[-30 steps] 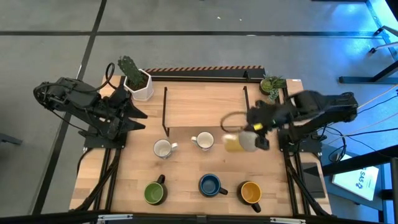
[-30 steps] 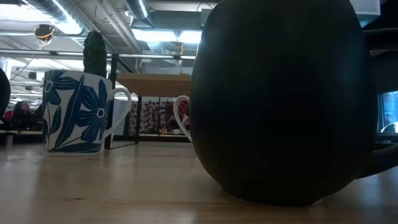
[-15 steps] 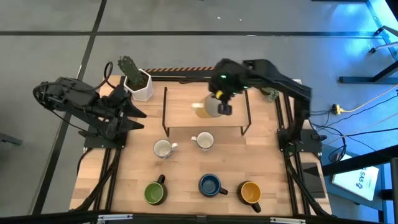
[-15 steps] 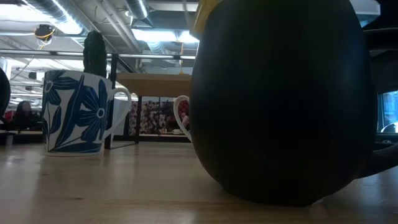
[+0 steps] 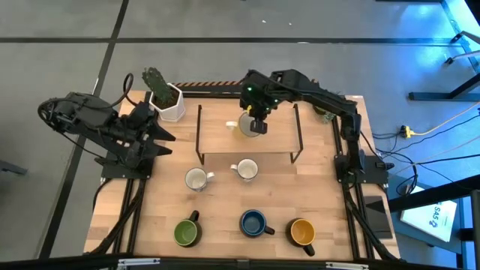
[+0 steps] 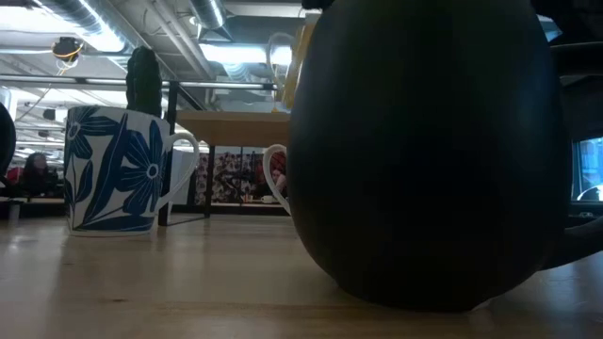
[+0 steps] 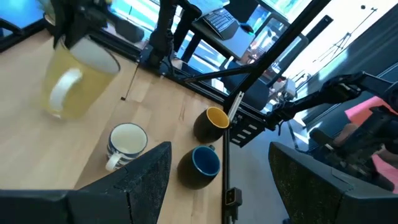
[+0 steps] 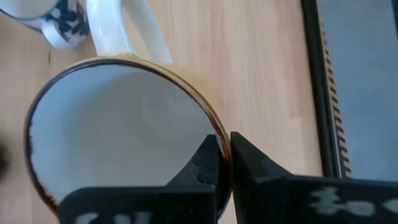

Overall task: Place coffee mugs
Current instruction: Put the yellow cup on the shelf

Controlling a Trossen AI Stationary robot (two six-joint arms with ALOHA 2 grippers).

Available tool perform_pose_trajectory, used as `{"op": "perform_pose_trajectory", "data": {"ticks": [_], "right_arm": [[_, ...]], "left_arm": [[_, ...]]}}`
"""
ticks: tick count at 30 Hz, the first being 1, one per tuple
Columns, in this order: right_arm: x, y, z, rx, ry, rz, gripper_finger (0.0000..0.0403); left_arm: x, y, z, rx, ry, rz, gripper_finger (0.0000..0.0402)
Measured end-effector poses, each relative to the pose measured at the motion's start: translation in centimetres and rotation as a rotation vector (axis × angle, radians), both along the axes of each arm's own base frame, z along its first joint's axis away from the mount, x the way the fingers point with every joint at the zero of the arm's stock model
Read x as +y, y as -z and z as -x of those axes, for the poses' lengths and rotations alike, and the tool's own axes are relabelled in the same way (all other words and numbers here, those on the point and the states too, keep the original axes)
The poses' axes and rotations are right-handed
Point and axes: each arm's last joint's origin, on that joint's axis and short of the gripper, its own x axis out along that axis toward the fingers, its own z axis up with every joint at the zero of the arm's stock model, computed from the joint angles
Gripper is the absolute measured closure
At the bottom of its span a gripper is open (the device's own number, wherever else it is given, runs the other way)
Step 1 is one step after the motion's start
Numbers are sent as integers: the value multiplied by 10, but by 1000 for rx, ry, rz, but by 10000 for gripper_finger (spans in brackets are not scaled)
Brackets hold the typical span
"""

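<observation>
Above the shelf (image 5: 247,154), right end effector (image 5: 255,122) gripping cream mug (image 5: 244,128)

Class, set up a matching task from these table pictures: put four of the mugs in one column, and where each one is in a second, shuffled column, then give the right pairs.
Column one:
1. yellow mug
2. green-lined mug
3. orange-lined mug
4. blue-lined mug

Column two:
A. front row, nearest the right arm's side
B. middle of the front row
C. held by its rim in the right gripper over the raised shelf
D. front row, nearest the left arm's side

Pairs: 1-C, 2-D, 3-A, 4-B
</observation>
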Motion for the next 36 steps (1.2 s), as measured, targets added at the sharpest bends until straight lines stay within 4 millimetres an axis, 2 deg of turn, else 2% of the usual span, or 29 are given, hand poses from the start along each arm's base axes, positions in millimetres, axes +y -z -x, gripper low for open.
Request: {"op": "perform_pose_trajectory", "data": {"ticks": [18, 22, 30, 33, 36], "right_arm": [[-4, 6, -2, 32, 23, 22, 385], [-5, 5, -2, 34, 31, 48, 358], [-10, 2, -7, -25, 26, 92, 268], [-10, -6, -6, -67, -3, 137, 254], [-8, -24, 2, -137, 13, 195, 257]], "left_arm": [[0, 0, 0, -3, -9, -14, 139], [0, 0, 0, -2, -9, -14, 139], [0, 0, 0, -2, -9, -14, 139], [0, 0, 0, -2, -9, -14, 139], [0, 0, 0, -2, -8, -18, 139]]}}
